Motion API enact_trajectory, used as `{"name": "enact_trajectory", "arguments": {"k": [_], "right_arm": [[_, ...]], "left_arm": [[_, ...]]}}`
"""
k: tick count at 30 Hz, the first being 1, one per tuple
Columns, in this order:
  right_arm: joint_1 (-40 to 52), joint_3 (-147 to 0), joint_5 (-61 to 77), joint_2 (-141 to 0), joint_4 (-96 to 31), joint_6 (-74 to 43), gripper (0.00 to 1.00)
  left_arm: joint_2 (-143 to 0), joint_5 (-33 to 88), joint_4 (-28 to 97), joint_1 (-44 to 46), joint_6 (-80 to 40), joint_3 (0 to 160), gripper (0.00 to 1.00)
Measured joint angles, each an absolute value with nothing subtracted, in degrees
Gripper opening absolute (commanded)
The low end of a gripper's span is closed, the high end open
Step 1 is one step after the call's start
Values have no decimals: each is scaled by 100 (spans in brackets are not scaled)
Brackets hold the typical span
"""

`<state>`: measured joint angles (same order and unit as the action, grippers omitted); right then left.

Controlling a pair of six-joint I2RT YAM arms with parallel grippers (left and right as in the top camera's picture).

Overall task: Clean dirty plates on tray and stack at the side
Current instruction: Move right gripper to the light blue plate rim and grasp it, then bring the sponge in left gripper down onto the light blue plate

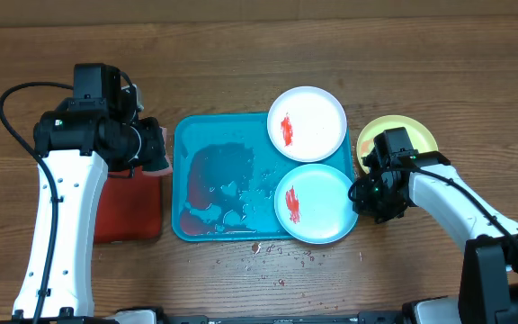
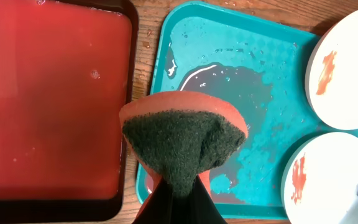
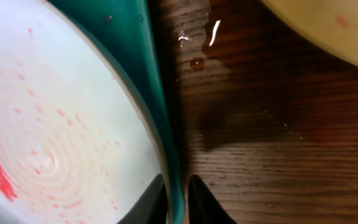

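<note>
Done so far: none of three plates is clean; the yellow-green plate [image 1: 421, 135], still marked with red, lies off the tray [image 1: 192, 135] on the table [image 1: 241, 54] to its right. We judge it the start of the stack, though the arm hides part of it.
Left to do: the white plate [image 1: 307, 123] and the light-blue plate [image 1: 316, 204] sit on the tray's right side, each with a red smear. All three plates need wiping, then these two need stacking.
Left gripper [image 2: 179, 186]: clamped on the sponge [image 2: 182, 140], green scouring side toward the camera, above the tray's left edge beside the red tray [image 1: 129, 211].
Right gripper [image 3: 178, 199]: fingers close together astride the tray rim at the light-blue plate's edge. We cannot tell whether they pinch anything.
Count: three plates, two trays, one sponge, two grippers.
Mess: a puddle in the tray and red specks on the table in front.
</note>
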<state>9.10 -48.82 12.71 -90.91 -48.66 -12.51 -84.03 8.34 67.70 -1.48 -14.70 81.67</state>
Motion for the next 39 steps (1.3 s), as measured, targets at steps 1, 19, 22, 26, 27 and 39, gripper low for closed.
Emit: {"name": "enact_trajectory", "arguments": {"k": [1, 19, 22, 26, 27, 39], "right_arm": [[910, -4882, 1288, -9091, -4858, -1278, 7], [1396, -5723, 1684, -9091, -5496, -1887, 4], [2027, -5739, 1699, -9091, -5002, -2414, 4], [3122, -5743, 1142, -9096, -4436, -3616, 4], [3347, -5743, 963, -9111, -4283, -3909, 4], [3983, -6206, 613, -10468, -3577, -5089, 20]], "left_arm": [[-8403, 834, 6770, -148, -1470, 8167, 4], [-8403, 834, 6790, -148, -1470, 8167, 4], [-8403, 836, 6779, -148, -1470, 8167, 4], [-8403, 834, 6764, -148, -1470, 8167, 4], [-8403, 834, 6764, -148, -1470, 8167, 4], [-8407, 832, 6720, -113, -1470, 8167, 4]]}}
